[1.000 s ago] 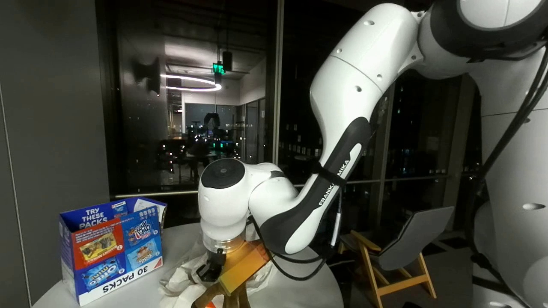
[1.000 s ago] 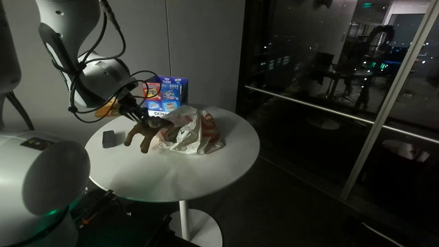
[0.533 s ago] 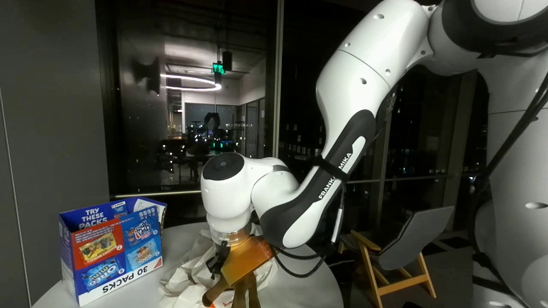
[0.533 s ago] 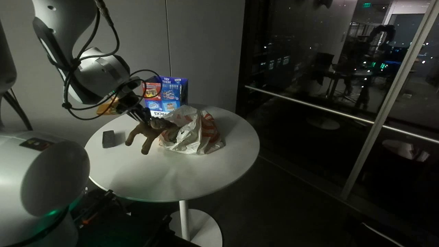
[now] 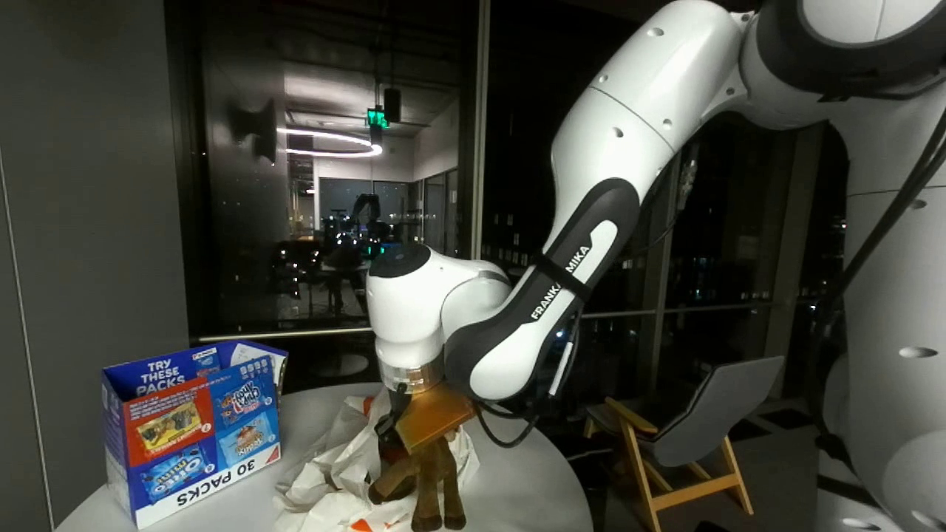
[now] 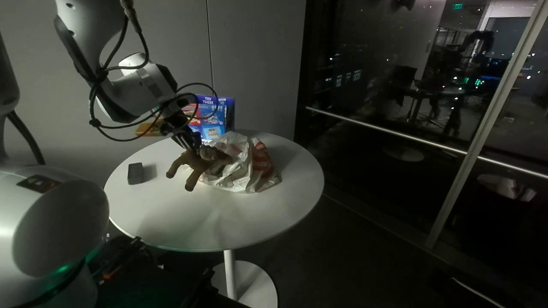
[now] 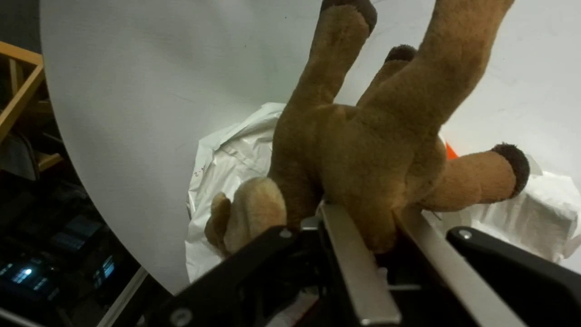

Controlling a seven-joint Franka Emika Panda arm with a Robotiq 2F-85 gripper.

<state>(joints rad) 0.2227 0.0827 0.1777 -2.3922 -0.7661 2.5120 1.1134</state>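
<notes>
Your gripper (image 7: 365, 211) is clamped on the body of a brown stuffed animal (image 7: 363, 154), with plush bulging between its two fingers. In the wrist view, three of the toy's legs point up and one points right, dark at the feet. You have it over the round white table (image 6: 239, 222), right by a white plastic bag (image 6: 250, 171) with orange-red stripes. The bag lies crumpled, its mouth facing the toy; in an exterior view the toy overlaps that opening, and you cannot tell whether any of it is inside or what else the bag holds. A small dark grey block (image 6: 135, 173) lies near the table's edge, well apart from the bag. Past the bag stands a blue snack box (image 5: 199, 436) with "30 packs" printed upside down. Its top is open, showing the inner back wall, but the front panel hides whatever is lower down. Beyond the table, a grey chair (image 5: 720, 406) with wooden legs stands before a dark window (image 5: 517, 170).
</notes>
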